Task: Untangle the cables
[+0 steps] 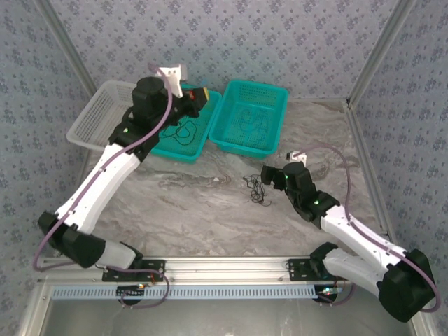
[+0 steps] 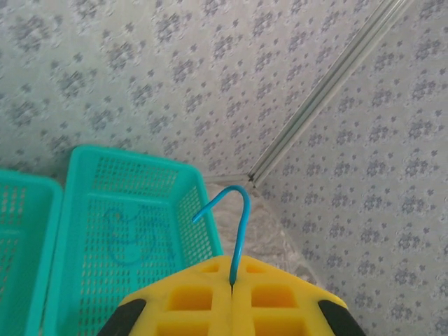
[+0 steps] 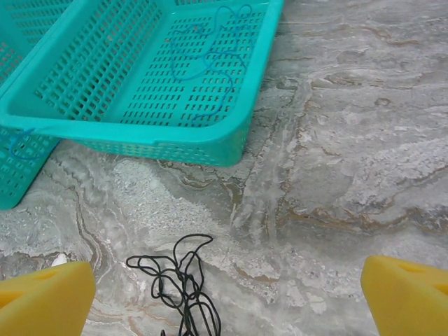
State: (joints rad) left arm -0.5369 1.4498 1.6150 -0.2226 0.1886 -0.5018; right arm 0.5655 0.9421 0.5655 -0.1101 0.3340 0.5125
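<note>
1. The left gripper [image 2: 231, 271] has its yellow fingers pressed together, pinching a thin blue cable [image 2: 240, 210] in the seam between them. The free end arcs up and curls over to the left.
2. In the top view, the left gripper [image 1: 198, 98] is raised over the left teal basket [image 1: 199, 150] at the far edge of the table [image 1: 210, 224].
3. The right gripper [image 3: 227, 269] is spread wide, with 1 yellow finger at each lower corner of its wrist view, and it holds nothing.
4. A small black cable tangle [image 3: 183, 280] lies on the table between those spread fingers, touching neither.
5. From above, this black cable tangle [image 1: 257, 189] sits near the middle of the table, just left of the right gripper [image 1: 269, 175].
6. The right teal basket [image 1: 276, 94] stands at the far edge beside the left one, with loose blue strands [image 3: 210, 59] on its floor.
7. A thin black strand [image 1: 183, 131] lies in the left teal basket.
8. A white basket [image 1: 94, 115] sits at the far left corner, touching the left teal basket.
</note>
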